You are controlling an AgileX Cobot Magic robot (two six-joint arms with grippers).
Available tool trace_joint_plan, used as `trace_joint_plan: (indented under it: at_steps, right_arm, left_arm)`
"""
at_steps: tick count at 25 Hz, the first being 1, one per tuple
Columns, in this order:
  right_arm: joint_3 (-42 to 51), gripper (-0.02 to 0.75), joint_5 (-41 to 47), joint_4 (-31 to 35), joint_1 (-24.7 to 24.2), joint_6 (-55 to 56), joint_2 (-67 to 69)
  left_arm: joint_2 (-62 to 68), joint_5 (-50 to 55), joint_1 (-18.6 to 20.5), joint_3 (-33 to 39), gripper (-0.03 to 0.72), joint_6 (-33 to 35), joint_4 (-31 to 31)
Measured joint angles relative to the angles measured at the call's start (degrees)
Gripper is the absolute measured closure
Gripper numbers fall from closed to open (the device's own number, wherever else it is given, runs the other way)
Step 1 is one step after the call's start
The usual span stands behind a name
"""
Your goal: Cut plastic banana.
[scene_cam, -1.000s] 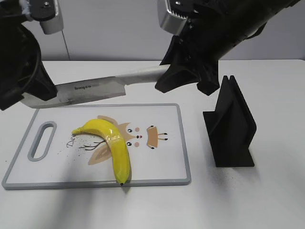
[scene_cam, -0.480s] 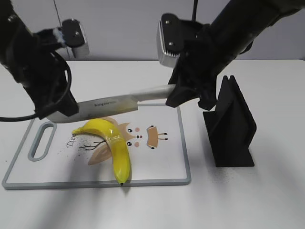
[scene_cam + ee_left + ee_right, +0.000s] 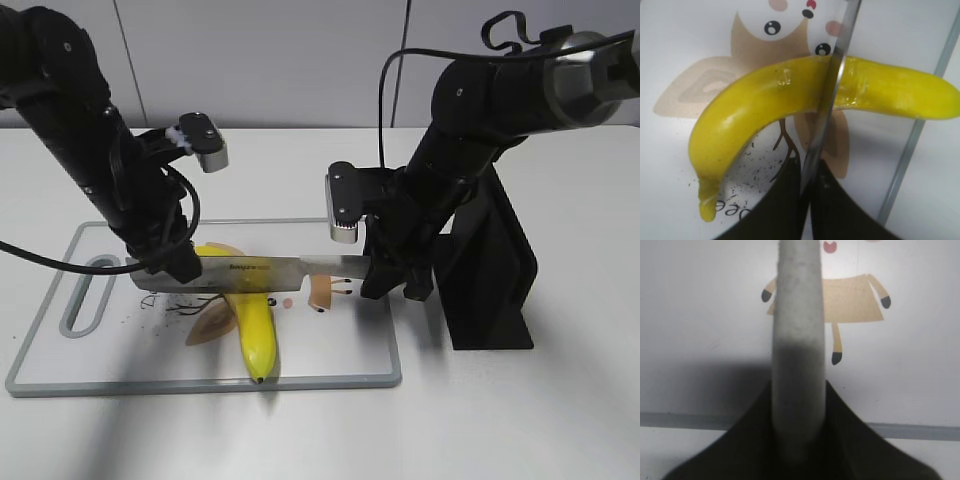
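Note:
The plastic banana [image 3: 255,330] lies on the white cutting board [image 3: 340,340]; it also shows in the left wrist view [image 3: 755,107]. A steel knife [image 3: 255,270] lies across the banana at its seam band, blade edge down on it [image 3: 832,85]. My left gripper [image 3: 165,265] is shut on the blade's tip end [image 3: 807,185]. My right gripper [image 3: 385,270] is shut on the knife's grey handle [image 3: 797,340], just over the board's right part.
A black knife stand [image 3: 490,270] stands on the white table right of the board, close behind my right arm. The board has a grey rim and a handle slot [image 3: 85,295] at its left end. A deer drawing [image 3: 850,300] is printed on the board.
Both arms have come down with the knife. The blade went from above the board's far edge to resting across the banana's middle.

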Motion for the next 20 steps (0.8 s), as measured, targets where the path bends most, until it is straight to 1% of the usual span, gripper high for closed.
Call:
trace_joint_plan:
  at_steps: [8, 15, 20]
  right_arm:
    - [-0.1, 0.547, -0.1, 0.0, 0.0, 0.0, -0.8]
    - [0.6, 0.547, 0.3, -0.4, 0.6, -0.1, -6.3]
    - [0.8, 0.546, 1.0, -0.7, 0.6, -0.2, -12.8]
  left_arm:
    - [0.1, 0.3, 0.1, 0.0, 0.661, 0.0, -0.2]
    - [-1.2, -0.6, -0.2, 1.1, 0.662, -0.1, 1.9]
    - [-8.2, 0.0, -0.6, 1.5, 0.665, -0.3, 2.6]
